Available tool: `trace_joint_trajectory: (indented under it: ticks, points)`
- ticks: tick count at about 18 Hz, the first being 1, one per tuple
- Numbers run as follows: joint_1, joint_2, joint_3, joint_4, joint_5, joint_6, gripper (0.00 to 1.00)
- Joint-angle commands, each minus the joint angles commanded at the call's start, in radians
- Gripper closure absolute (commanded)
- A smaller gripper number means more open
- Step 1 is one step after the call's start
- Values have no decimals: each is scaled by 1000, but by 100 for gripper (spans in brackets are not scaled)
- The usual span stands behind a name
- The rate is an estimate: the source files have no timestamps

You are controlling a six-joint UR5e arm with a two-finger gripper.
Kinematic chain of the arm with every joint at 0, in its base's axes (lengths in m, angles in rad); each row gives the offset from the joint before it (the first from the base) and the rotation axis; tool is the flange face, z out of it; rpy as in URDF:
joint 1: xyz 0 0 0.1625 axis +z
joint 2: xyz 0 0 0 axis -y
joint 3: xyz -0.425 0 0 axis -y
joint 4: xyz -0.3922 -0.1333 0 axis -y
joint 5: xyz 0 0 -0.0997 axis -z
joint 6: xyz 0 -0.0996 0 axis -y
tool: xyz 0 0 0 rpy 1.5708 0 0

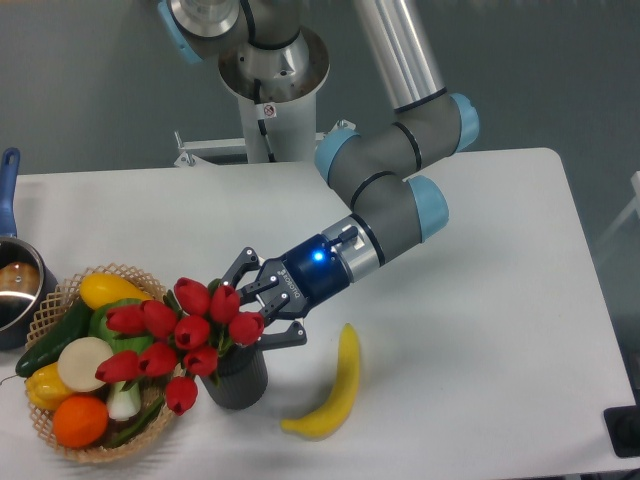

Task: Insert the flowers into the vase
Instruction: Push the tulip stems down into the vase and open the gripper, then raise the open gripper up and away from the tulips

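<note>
The flowers (180,335), a bunch of red tulips with green stems, stand in the dark grey vase (238,382) near the table's front left and lean left over the basket. My gripper (246,312) comes in from the right at the level of the tulip heads, just above the vase's mouth. Its jaws are partly closed, one finger (238,272) above the bunch's right side and one (284,337) below it. My gripper holds the stems, which are hidden behind the heads.
A wicker basket (62,295) of vegetables and fruit sits left of the vase, touching the tulips. A yellow banana (335,390) lies right of the vase. A blue-handled metal pot (12,285) is at the left edge. The arm's base (270,95) stands at the back.
</note>
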Motion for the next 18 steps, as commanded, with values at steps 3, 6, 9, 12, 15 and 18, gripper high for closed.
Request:
trace_joint_trajectory:
  ticks: [3,6,9,12,15,18]
  points:
    - [0,0,-2,0,2,2,57]
    - [0,0,-3,0,2,8,46]
    - [0,-2,-3,0,2,23,16]
    - [3,0,-6,0,2,23,13]
    - [6,0,-3,0,2,22,0]
    - [15,9,0,0,3,23,0]
